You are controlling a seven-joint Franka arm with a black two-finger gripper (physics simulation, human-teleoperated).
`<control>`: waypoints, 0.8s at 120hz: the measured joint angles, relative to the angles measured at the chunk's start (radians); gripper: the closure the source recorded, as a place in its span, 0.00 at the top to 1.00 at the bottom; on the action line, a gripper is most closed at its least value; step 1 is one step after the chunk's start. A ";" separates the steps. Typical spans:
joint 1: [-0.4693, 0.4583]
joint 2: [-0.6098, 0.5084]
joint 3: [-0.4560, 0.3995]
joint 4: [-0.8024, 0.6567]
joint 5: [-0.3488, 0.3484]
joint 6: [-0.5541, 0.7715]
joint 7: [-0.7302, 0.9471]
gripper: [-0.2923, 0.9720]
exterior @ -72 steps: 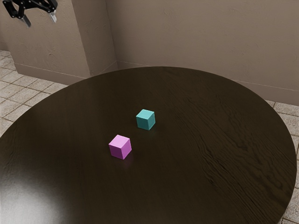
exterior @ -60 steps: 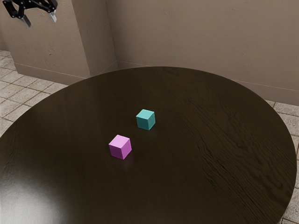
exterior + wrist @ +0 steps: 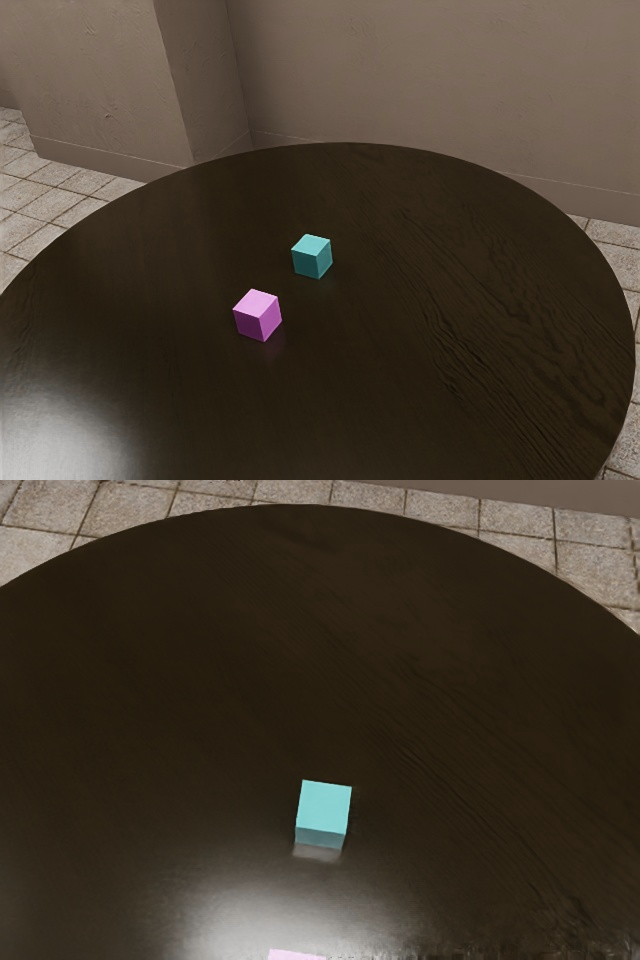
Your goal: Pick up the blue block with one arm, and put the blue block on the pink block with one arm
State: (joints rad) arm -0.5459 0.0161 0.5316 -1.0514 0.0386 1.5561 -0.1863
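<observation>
A blue block [image 3: 311, 256], closer to turquoise in the render, sits flat on a round dark wooden table [image 3: 450, 330] near its middle, untouched and not yet lifted. A pink block [image 3: 257, 315] rests near it, toward the exterior view's left and closer to the camera. The two cubes stand apart, with a strip of bare tabletop between them and nothing stacked on either. Each shows a corner edge to the side camera and casts a faint reflection on the polished wood.

Seen from the camera on the arm's hand, the blue block [image 3: 324, 815] lies well below and well apart from the hand, small against the broad table [image 3: 200, 680], its top face square to the lens and a pale reflection at its base. A sliver of the pink block [image 3: 297, 954] is cut off by the frame's edge, on the hand's side of the blue one. A bright sheen spreads over the wood around the two cubes.

Whether the gripper is parted or closed cannot be told from these pictures; no contact with the blue block is visible on any of its faces.

Beyond the table's rim, grey floor tiles [image 3: 40, 200] meet a beige wall [image 3: 450, 80] with a square pillar [image 3: 195, 80] standing out from it. The same tiles [image 3: 130, 505] show past the table's far edge in the hand's camera.
</observation>
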 joint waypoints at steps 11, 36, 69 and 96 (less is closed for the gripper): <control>-0.148 0.003 0.029 -0.001 0.011 0.000 0.000 0.75; -0.226 0.013 0.033 -0.083 0.012 0.001 0.000 0.75; -0.089 -0.159 0.032 -0.538 -0.003 0.070 -0.006 0.75; 0.082 -0.070 -0.123 -0.755 0.022 0.252 0.009 0.75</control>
State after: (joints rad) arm -0.4635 -0.0538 0.4086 -1.8069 0.0606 1.8080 -0.1774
